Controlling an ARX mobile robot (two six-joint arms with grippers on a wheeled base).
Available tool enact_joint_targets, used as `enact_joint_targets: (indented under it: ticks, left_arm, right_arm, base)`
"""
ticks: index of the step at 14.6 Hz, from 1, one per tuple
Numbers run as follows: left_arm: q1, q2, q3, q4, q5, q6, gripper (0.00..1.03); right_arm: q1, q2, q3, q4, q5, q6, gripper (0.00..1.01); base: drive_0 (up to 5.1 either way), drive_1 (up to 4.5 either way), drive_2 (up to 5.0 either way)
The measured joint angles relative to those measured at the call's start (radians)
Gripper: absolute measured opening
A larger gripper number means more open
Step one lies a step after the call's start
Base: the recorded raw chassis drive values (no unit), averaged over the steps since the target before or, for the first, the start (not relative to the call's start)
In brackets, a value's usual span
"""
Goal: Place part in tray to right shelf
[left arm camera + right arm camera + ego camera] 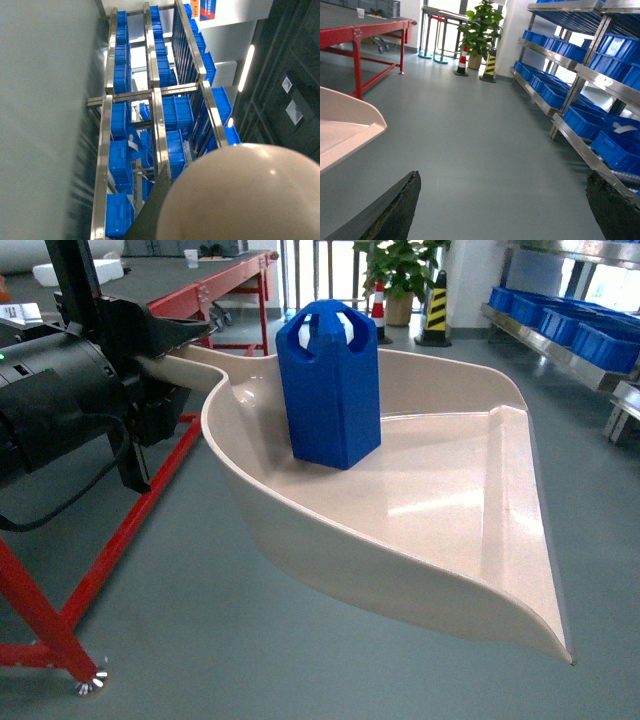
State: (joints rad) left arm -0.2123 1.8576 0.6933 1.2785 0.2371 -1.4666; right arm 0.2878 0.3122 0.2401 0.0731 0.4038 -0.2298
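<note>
The blue part (330,385) stands upright at the back of the beige tray (470,540), which hangs in the air above the floor. My left gripper (170,358) is shut on the tray's handle at the left of the head view. In the left wrist view the handle (250,195) fills the lower right, with one dark finger (152,212) against it. My right gripper (505,200) is open over bare floor and holds nothing. The tray's front corner (350,130) lies to its left. The right shelf (580,80) runs along the right with blue crates (555,95).
A red-framed table (110,540) stands at the left, close to my left arm. A potted plant (480,30) and striped cones (462,62) stand at the far end. The grey floor (470,140) stretches between table and shelf.
</note>
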Motion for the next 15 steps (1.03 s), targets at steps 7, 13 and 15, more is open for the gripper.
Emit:
enact_joint_targets:
  ticks: [7, 13, 15]
  left_arm:
    - [-0.001, 0.0, 0.0, 0.0, -0.002, 0.0, 0.12]
    - [0.002, -0.002, 0.0, -0.003, 0.0, -0.001, 0.12]
    - [0.002, -0.001, 0.0, 0.004, -0.002, 0.0, 0.12]
  right_arm:
    - [0.0, 0.0, 0.0, 0.003, 0.0, 0.0, 0.98]
    - [0.0, 0.0, 0.0, 0.001, 0.0, 0.0, 0.98]
    - [0.0, 0.0, 0.0, 0.0, 0.0, 0.0, 0.98]
  base:
    - [0.0, 4.28, -4.3]
    - [-0.2, 4.12, -4.5]
    - [-0.2, 4.1, -4.5]
